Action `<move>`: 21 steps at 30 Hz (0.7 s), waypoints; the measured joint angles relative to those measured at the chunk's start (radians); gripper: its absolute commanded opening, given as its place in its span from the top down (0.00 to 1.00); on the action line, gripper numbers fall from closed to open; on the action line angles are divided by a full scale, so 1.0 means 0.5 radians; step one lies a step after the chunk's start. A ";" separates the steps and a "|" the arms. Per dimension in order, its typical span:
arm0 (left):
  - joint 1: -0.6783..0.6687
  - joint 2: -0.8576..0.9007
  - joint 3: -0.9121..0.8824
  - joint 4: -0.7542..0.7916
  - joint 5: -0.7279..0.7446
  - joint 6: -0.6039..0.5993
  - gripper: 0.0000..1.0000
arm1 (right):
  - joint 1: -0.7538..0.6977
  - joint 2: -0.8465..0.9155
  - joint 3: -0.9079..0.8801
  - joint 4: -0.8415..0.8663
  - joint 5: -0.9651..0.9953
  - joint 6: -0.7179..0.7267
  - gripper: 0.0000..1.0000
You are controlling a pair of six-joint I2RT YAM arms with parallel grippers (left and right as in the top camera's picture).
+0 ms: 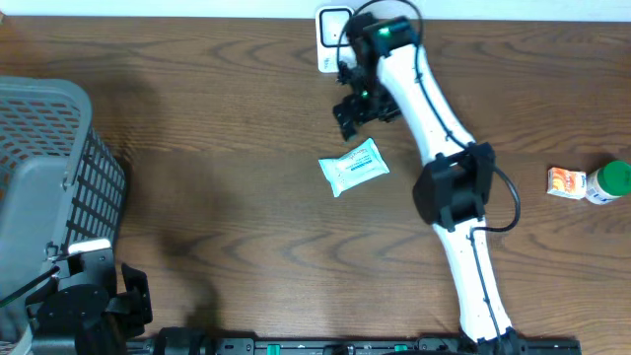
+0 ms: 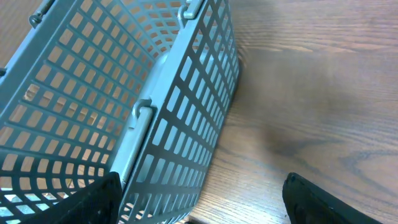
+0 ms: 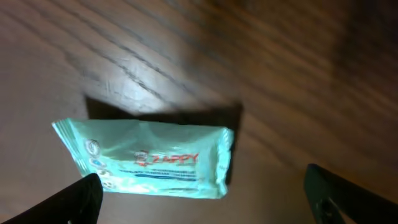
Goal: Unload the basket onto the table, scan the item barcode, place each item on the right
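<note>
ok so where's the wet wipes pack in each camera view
Overhead: the wet wipes pack lies flat near the middle of the wood-grain table, just under the right end effector in the picture.
Left wrist: not in it; only the grey basket and the table show.
Right wrist: lower left of the picture, flat on the table.
Shared landmark: the wood-grain table, seen in all three views.

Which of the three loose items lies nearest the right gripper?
The teal wipes packet, lying flat right beside the open right gripper. The orange carton and green-capped bottle sit together, far off to the side.
</note>
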 measured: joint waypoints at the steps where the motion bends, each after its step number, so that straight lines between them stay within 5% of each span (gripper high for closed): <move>1: 0.000 0.000 0.000 0.000 -0.001 -0.001 0.17 | -0.043 0.000 -0.027 0.002 -0.124 -0.130 0.01; 9: 0.000 0.000 -0.001 0.000 0.000 0.000 0.17 | -0.175 -0.001 -0.507 0.294 -0.459 -0.477 0.01; 10: 0.000 0.000 -0.001 0.000 0.000 0.000 0.17 | -0.183 -0.026 -0.548 0.304 -0.500 -0.496 0.16; 11: 0.000 0.001 0.000 0.000 0.000 0.000 0.17 | -0.186 -0.063 -0.621 0.343 -0.498 -0.524 0.47; 12: 0.000 0.000 0.000 0.000 -0.002 0.000 0.17 | -0.188 -0.082 -0.693 0.374 -0.515 -0.553 0.95; 21: 0.000 0.000 -0.001 0.000 0.000 0.000 0.17 | -0.191 -0.201 -1.160 0.524 -0.877 -0.631 0.98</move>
